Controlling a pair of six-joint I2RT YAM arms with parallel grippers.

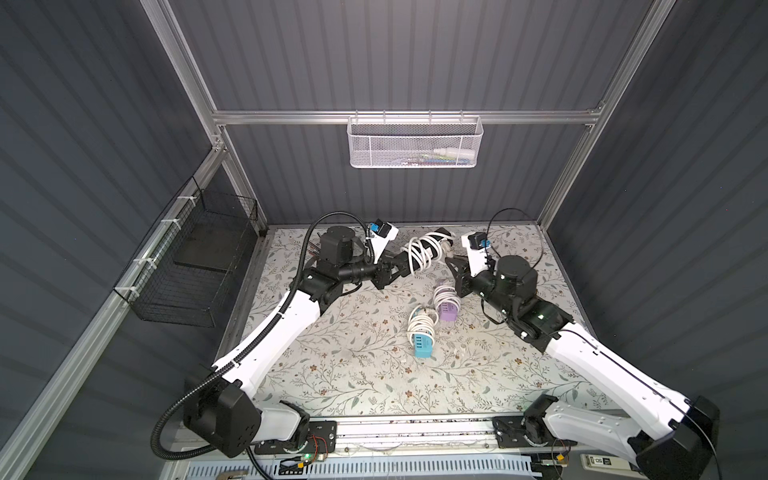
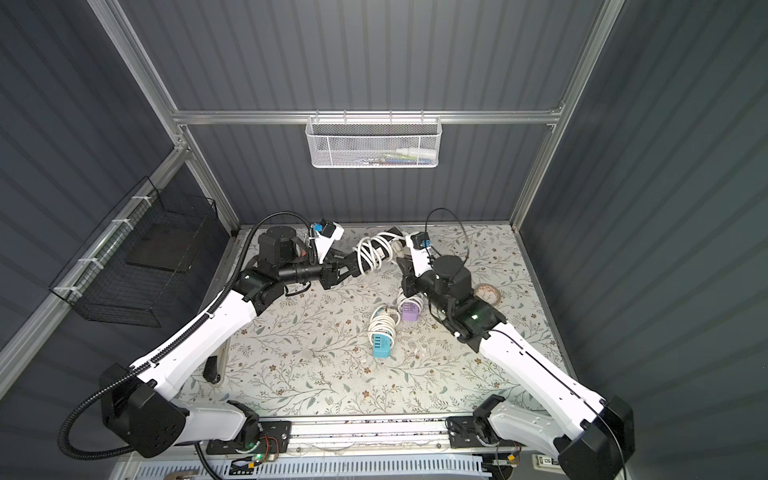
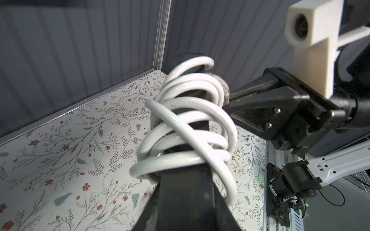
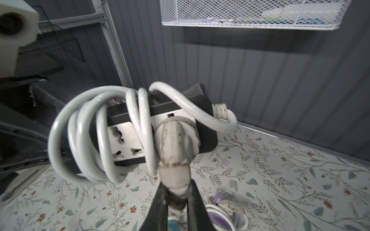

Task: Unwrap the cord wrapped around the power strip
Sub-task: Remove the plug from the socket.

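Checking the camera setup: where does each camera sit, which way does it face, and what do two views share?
Top views: high behind the robot, facing down at the table; left arm and right arm show.
Left wrist: on the left arm, facing along the left gripper at the power strip.
Right wrist: on the right arm, facing along the right gripper, shut on the plug.
Shared: all show the power strip.

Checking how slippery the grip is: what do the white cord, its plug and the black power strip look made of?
White cord: probably PVC-like jacket, smooth, slight sheen, bends in soft loops. Plug: moulded plastic, matte, grimy streaks. Power strip: seemingly rigid plastic, matte black shell, hard straight edges.
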